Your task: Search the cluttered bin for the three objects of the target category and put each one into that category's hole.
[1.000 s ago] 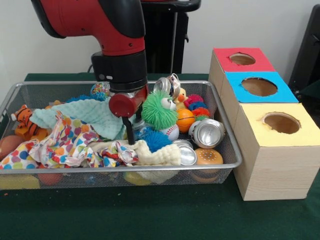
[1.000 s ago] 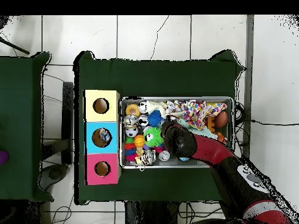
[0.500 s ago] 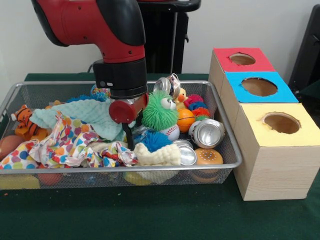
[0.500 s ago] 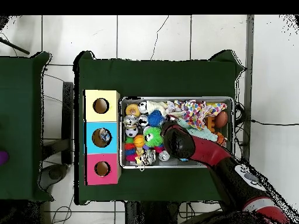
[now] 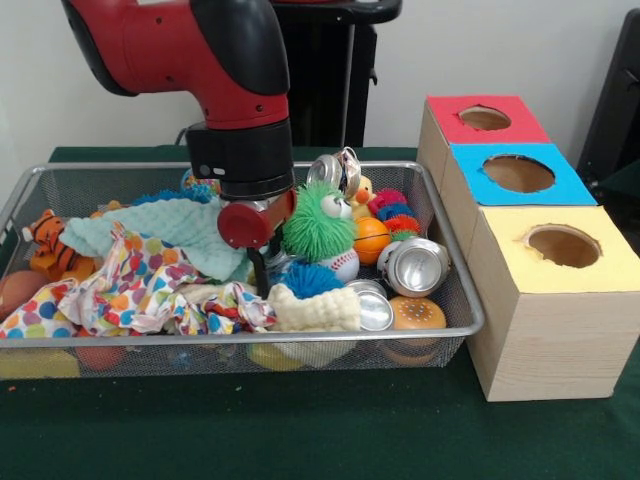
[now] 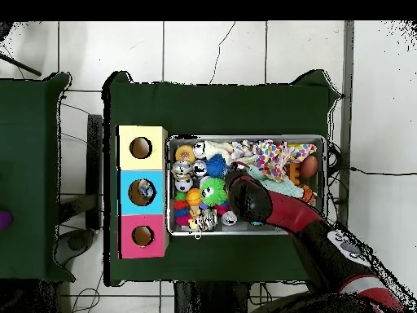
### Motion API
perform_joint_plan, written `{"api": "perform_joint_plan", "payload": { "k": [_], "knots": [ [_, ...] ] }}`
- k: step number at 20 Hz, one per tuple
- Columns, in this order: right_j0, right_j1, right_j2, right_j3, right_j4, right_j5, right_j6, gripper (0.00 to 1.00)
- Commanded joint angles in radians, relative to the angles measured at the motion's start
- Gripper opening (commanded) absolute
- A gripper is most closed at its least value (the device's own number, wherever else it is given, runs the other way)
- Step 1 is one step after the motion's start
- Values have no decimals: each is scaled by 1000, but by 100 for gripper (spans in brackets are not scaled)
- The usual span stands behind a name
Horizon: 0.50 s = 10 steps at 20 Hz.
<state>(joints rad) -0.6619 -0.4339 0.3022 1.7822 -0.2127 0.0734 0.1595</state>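
My gripper [image 5: 260, 272] is down inside the wire bin [image 5: 452, 300], at the seam between the teal cloth [image 5: 185, 228] and a blue fuzzy ball [image 5: 308, 280]. The clutter and my wrist hide its tip. To its right sits a green fuzzy toy [image 5: 318, 222] above a baseball [image 5: 345, 265]. Silver cans lie at the right [image 5: 415, 265], at the back [image 5: 335, 170] and at the front [image 5: 374, 306]. Beside the bin stand the red [image 5: 485, 118], blue [image 5: 518, 173] and yellow [image 5: 563, 245] holes. In the overhead view my arm [image 6: 261, 200] covers the bin's middle.
A polka-dot cloth [image 5: 130, 285] and a cream cloth [image 5: 315, 312] fill the bin's front. A tiger toy [image 5: 48, 243] lies at the left, an orange ball [image 5: 371, 238] and a burger toy [image 5: 417, 314] at the right. Something lies inside the blue box's hole [image 6: 145, 192].
My wrist has sunk a little lower into the bin and tipped slightly. The cream cloth and blue ball have barely shifted.
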Motion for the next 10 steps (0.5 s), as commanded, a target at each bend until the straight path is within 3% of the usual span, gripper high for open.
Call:
{"api": "perform_joint_plan", "payload": {
  "k": [1,6,10],
  "knots": [
    [-29,68,19,8,-26,-13,258,0],
    [-58,58,55,27,-52,-17,234,0],
    [-62,-78,72,111,-13,81,246,0]
  ]
}}
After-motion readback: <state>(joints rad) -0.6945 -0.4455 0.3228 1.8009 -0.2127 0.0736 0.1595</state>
